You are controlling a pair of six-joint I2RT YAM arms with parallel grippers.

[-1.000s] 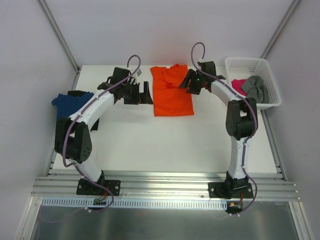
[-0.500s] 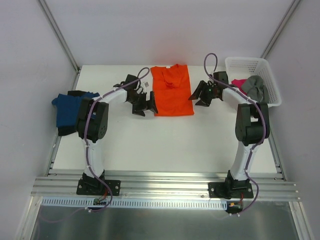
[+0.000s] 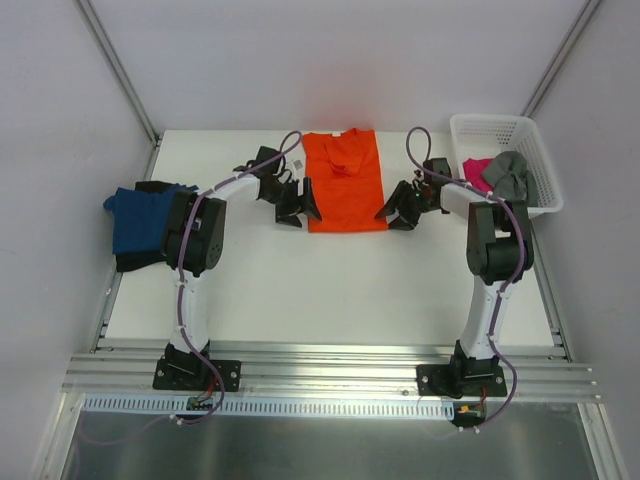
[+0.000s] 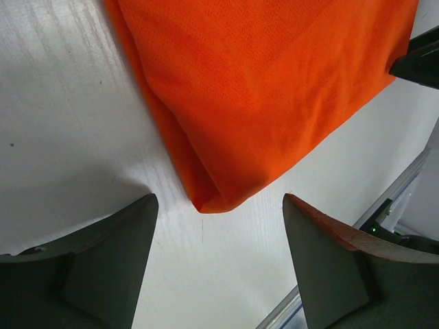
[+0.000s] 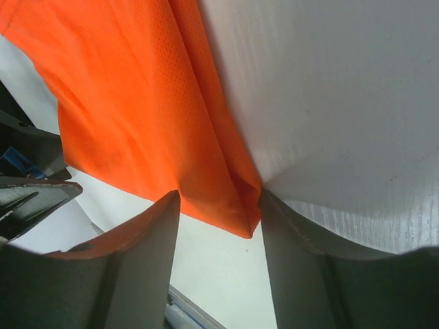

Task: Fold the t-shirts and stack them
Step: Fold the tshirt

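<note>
left wrist: orange t-shirt corner within spread gripper

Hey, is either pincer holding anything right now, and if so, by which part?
Nothing is held yet. The left pincer and the right pincer both stand open, each straddling a near corner of the orange t-shirt.

Robot lab test cell, not a home: bare white rectangular tabletop boxed in by plain white panel walls, silver aluminium extrusion rails along the near edge, two white-and-black robot arms bolted there, exposed purple cables.
</note>
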